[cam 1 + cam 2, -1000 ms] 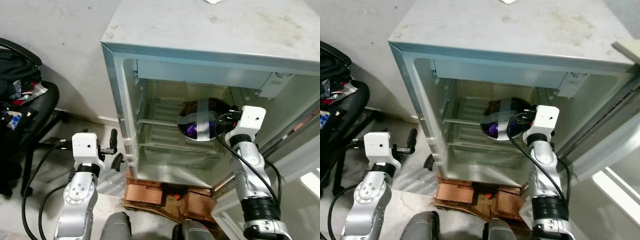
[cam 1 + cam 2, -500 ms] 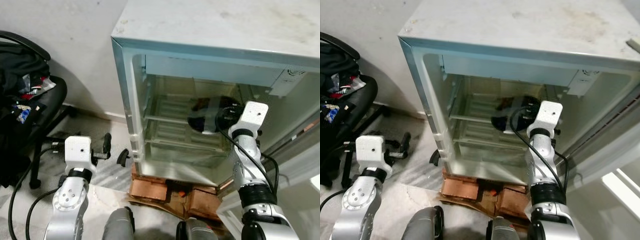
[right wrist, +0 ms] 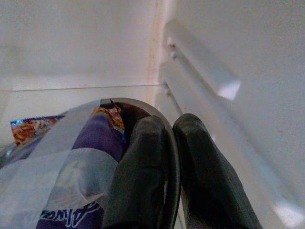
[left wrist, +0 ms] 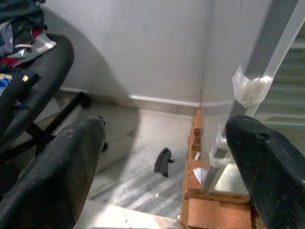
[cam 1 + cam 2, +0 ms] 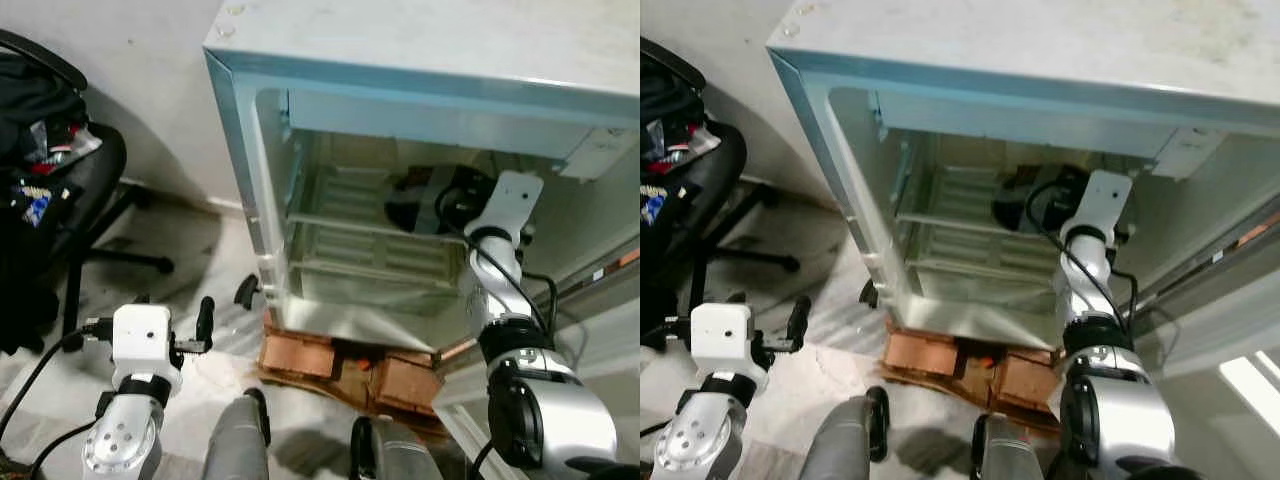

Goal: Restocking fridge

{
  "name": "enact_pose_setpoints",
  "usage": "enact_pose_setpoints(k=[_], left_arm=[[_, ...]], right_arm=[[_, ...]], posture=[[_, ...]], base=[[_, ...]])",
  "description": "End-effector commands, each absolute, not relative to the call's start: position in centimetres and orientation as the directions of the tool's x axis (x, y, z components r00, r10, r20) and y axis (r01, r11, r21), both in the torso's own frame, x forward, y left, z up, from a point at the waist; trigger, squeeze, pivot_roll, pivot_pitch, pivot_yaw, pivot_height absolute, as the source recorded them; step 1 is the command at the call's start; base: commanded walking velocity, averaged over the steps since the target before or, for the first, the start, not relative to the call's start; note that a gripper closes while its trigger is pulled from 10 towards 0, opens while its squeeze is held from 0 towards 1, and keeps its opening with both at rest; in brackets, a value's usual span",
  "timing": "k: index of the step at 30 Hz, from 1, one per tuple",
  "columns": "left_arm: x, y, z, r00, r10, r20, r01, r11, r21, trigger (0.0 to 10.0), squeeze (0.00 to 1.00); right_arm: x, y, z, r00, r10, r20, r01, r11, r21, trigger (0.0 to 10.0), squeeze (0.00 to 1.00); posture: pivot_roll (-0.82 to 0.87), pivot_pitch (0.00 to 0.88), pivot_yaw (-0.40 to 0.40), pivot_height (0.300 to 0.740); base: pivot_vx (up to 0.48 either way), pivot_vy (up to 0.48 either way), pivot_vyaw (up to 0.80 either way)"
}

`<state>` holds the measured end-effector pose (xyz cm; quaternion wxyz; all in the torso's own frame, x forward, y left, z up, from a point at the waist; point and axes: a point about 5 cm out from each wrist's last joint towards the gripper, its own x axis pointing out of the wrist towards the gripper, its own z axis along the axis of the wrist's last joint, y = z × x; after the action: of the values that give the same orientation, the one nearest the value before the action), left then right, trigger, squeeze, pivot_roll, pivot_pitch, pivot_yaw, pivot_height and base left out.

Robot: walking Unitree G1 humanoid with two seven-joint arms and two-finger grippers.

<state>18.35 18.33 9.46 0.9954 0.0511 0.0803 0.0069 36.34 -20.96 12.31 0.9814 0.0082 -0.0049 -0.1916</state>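
A small white fridge stands open on bricks. Inside, at the upper shelf's right side, is a dark bowl of purple snack packets with clear tape across its top. My right gripper reaches into the fridge and is shut on the bowl's rim, one finger inside and one outside. The glass shelf lies just under the bowl; I cannot tell whether they touch. My left gripper is open and holds nothing, well above the floor to the left of the fridge's front corner.
A black office chair piled with clothes stands at the left by the wall. The fridge rests on bricks. A small black piece lies on the floor near the bricks. The open door is at the right.
My right gripper has carried the bowl deeper into the fridge, over the upper shelf. The camera has shifted, and my left arm now sits lower in view.
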Motion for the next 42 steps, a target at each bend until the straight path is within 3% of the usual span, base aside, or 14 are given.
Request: enact_pose_setpoints(k=[1,9,14,21,22,23,24,30,39,42], left_arm=[[18.1,18.3,9.8,0.987,0.019,-0.159,-0.001,0.994,0.111,10.0,0.0],[16.5,18.2,11.1,0.984,0.045,-0.174,-0.027,0.994,0.108,10.0,0.0],[16.2,18.3,11.1,0.981,0.053,-0.186,-0.034,0.994,0.106,10.0,0.0],[16.5,17.9,11.4,0.98,0.065,-0.189,-0.048,0.994,0.093,10.0,0.0],[16.5,17.9,11.3,0.979,0.068,-0.191,-0.051,0.995,0.09,10.0,0.0],[16.5,17.9,11.3,0.979,0.068,-0.191,-0.051,0.995,0.09,10.0,0.0],[16.6,17.8,11.2,0.979,0.069,-0.193,-0.052,0.995,0.088,10.0,0.0],[17.7,17.4,11.0,0.98,0.068,-0.188,-0.054,0.996,0.076,10.0,0.0],[19.0,17.2,10.7,0.984,0.064,-0.165,-0.054,0.996,0.064,10.0,0.0],[20.6,16.9,10.7,0.989,0.058,-0.135,-0.051,0.997,0.053,10.0,0.0]], right_arm=[[36.2,-21.5,11.9,0.911,-0.412,-0.014,0.413,0.911,0.021,10.0,0.0],[36.8,-22.4,12.0,0.831,-0.547,-0.099,0.555,0.828,0.086,10.0,0.0],[37.1,-21.8,12.0,0.821,-0.554,-0.139,0.571,0.807,0.154,10.0,0.0],[37.9,-20.9,12.7,0.805,-0.542,-0.24,0.591,0.704,0.393,10.0,0.0],[38.2,-20.7,13.2,0.814,-0.528,-0.242,0.576,0.682,0.451,10.0,0.88],[38.2,-20.7,13.2,0.814,-0.528,-0.242,0.576,0.682,0.451,10.0,0.88],[38.5,-20.5,13.6,0.828,-0.506,-0.242,0.552,0.661,0.509,10.0,1.0],[39.5,-19.0,14.9,0.903,-0.383,-0.192,0.412,0.65,0.639,10.0,1.0],[39.7,-18.5,15.3,0.955,-0.276,-0.11,0.286,0.758,0.586,10.0,1.0],[39.5,-18.5,14.8,0.976,-0.204,-0.078,0.216,0.838,0.501,10.0,1.0]], posture=[[0.25,0.328,-0.004,0.74],[0.33,0.37,-0.003,0.74],[0.34,0.375,-0.011,0.74],[0.34,0.369,-0.027,0.74],[0.33,0.366,-0.03,0.74],[0.33,0.366,-0.03,0.74],[0.33,0.361,-0.035,0.74],[0.3,0.335,-0.047,0.74],[0.28,0.291,-0.058,0.74],[0.25,0.245,-0.067,0.74]], base=[[0.0,0.0,0.0],[0.0,0.0,0.0],[0.0,0.0,0.0],[0.0,0.0,0.0],[0.0,0.0,0.0],[0.0,0.0,0.0],[0.0,0.0,0.0],[0.0,0.0,0.0],[0.0,0.0,0.0],[0.0,0.0,0.0]])
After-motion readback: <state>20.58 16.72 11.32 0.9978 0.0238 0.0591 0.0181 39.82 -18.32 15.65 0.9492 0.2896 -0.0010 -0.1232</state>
